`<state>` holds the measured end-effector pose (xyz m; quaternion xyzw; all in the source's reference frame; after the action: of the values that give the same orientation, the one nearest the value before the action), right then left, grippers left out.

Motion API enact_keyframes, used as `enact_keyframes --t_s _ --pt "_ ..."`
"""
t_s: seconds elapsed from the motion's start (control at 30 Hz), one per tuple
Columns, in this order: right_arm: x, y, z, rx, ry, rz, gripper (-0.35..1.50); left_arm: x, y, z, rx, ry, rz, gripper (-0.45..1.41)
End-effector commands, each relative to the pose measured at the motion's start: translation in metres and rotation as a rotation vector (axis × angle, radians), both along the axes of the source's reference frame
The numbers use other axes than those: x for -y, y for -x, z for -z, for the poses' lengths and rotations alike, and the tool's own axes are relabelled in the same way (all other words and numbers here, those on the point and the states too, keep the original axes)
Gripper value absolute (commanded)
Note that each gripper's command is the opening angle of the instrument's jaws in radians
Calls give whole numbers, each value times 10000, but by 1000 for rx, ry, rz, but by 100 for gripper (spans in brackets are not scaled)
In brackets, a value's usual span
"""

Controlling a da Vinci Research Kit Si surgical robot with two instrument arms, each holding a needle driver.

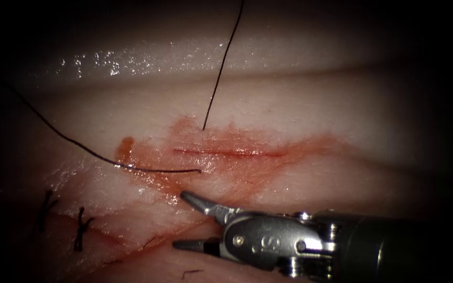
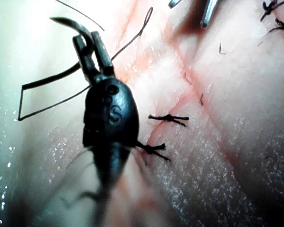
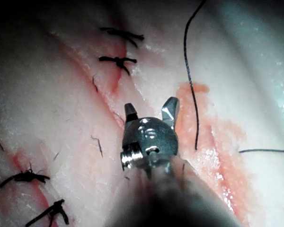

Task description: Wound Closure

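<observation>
The right tool point(image 1: 191, 220) is being seen in the endoscope view with its jaws spread apart and nothing held between them; it is being kept low over the tissue point(image 1: 342, 115), just below the cut point(image 1: 226, 152). One jaw tip is lying at the edge of the red fluid point(image 1: 205, 175) that is staining the tissue around the cut. Thread point(image 1: 221, 68) is being shown going into the tissue just above the left end of the cut, and a second run of it is lying across the tissue from the left, ending just below the cut's left end. Two tied stitches point(image 1: 81, 229) are being seen well to the lower left.

In the left wrist view, the left tool point(image 2: 91, 45) is being shown with its jaws clamped together on the needle point(image 2: 71, 24) (gripped partway along its curve, the exact spot cannot be told). The needle is being held clear of the tissue point(image 2: 236, 142). Thread point(image 2: 47, 94) is trailing beside the tool, and stitches point(image 2: 168, 118) are lying near its body.

In the right wrist view, the right tool point(image 3: 151, 111) is being seen with its jaws parted and empty above the tissue point(image 3: 52, 109). Thread point(image 3: 189, 71) is running beside the red fluid point(image 3: 217, 146), and stitches point(image 3: 118, 60) are lying beyond the jaws.
</observation>
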<state>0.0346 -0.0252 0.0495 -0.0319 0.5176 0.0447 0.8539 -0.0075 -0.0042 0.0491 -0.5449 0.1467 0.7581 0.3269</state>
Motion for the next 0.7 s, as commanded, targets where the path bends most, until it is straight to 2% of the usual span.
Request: enact_keyframes --t_s 0.03,0.3,0.6,0.7 --pt "-3 -1 -16 12 3 -5 130 0 4 -8 -11 1 6 -45" --pt "-15 8 -57 44 8 -37 128 3 -1 -18 -33 10 24 -45" --pt "-37 -24 -90 42 -15 -43 118 6 3 -20 -38 14 22 -45" --pt "-42 -32 -104 52 -23 -45 110 8 4 -20 -37 16 22 -45"
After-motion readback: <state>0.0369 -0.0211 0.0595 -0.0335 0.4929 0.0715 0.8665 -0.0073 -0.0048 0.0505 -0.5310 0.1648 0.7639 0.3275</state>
